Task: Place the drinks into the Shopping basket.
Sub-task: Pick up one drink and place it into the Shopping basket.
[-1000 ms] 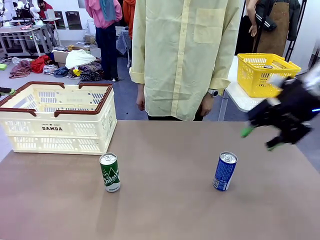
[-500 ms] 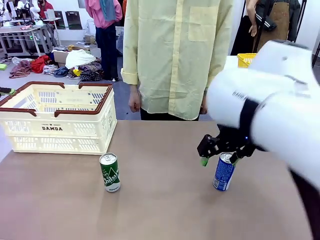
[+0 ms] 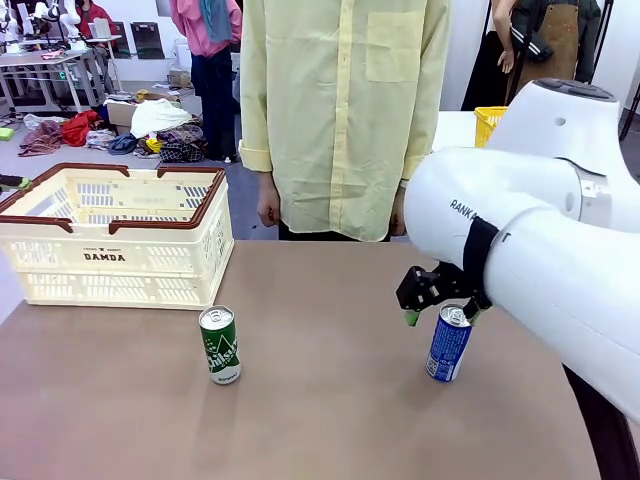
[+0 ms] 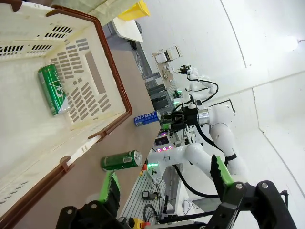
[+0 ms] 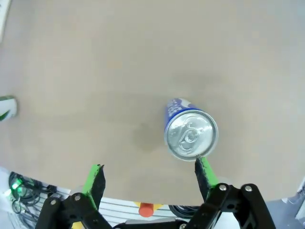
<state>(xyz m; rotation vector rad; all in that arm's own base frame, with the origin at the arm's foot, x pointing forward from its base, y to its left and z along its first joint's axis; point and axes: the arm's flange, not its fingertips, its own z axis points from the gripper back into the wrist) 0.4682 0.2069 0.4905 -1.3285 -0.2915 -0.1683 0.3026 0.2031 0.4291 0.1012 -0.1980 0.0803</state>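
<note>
A blue can [image 3: 447,350] stands upright right of the table's centre. My right gripper [image 3: 438,314] hovers open just over its silver top, offset to the can's left. From the right wrist, the can [image 5: 190,133] lies beside the right fingertip [image 5: 204,171] rather than between the fingers of the gripper [image 5: 150,175]. A green can [image 3: 219,346] stands left of centre, in front of the cream Shopping basket [image 3: 60,262]. My left gripper [image 4: 164,183] is open above the basket [image 4: 116,90], looking into it. Another green can [image 4: 52,89] lies on the basket's floor.
A person in a pale yellow shirt [image 3: 340,110] stands at the far edge with hands down at the sides. My bulky right arm [image 3: 540,250] covers the table's right side. A yellow mesh basket [image 3: 489,119] peeks out behind it.
My right arm has swung in from the far right and come down over the blue can, gripper still open. The cans and the basket have not moved.
</note>
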